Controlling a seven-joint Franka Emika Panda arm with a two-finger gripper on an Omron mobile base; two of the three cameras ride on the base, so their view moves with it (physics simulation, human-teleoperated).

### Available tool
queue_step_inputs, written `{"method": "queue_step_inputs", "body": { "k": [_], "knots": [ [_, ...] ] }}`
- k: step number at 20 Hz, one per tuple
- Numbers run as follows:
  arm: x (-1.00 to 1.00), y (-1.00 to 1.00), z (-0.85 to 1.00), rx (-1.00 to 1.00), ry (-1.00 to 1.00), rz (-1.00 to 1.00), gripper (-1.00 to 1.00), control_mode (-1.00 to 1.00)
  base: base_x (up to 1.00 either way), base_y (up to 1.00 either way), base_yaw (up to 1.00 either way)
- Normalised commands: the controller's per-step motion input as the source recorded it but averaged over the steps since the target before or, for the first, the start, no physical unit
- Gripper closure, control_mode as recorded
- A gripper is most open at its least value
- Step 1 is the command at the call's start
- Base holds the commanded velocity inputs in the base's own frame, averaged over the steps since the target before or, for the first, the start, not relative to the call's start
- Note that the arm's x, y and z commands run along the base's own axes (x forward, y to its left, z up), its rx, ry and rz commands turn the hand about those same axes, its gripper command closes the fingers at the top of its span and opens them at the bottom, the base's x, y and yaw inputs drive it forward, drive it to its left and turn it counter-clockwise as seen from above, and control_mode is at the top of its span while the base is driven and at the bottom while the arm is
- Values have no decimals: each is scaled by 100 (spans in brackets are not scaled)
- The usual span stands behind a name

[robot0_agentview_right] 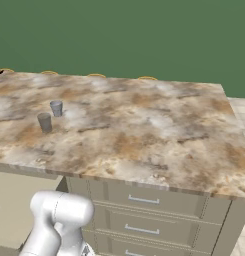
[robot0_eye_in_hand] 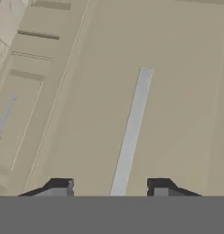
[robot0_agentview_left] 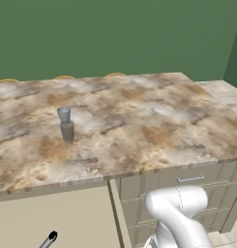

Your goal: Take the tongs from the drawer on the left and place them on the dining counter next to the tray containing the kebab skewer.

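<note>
The wide beige drawer (robot0_eye_in_hand: 131, 91) faces my hand in the hand view. Its silver bar handle (robot0_eye_in_hand: 131, 132) runs from the middle down to between my fingertips. My gripper (robot0_eye_in_hand: 111, 189) is open, one dark tip on each side of the handle's near end, with nothing held. The same drawer sits below the dining counter (robot0_agentview_left: 120, 121) in the left base view and is pulled open. The tongs are hidden, and the tray and kebab skewer are out of view.
Two small grey cups (robot0_agentview_right: 44, 121) (robot0_agentview_right: 56, 107) stand on the counter's left part. A stack of narrower beige drawers (robot0_agentview_right: 144, 201) with shorter handles lies right of the wide drawer. My white arm (robot0_agentview_left: 180, 213) rises in front of them.
</note>
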Motion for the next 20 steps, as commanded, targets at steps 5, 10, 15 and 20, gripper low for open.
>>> {"method": "queue_step_inputs", "body": {
  "k": [5, 10, 15, 20],
  "knots": [
    [-100, -5, 45, 0, 3, -7, -100, -100, 0, 0, 0],
    [-93, -6, 65, 0, 11, -12, -100, -100, 0, 0, 0],
    [-91, -2, 73, 0, 15, -17, -100, -100, 0, 0, 0],
    [-17, -34, 59, 2, 10, -16, -100, -100, 0, 0, 0]
  ]
}}
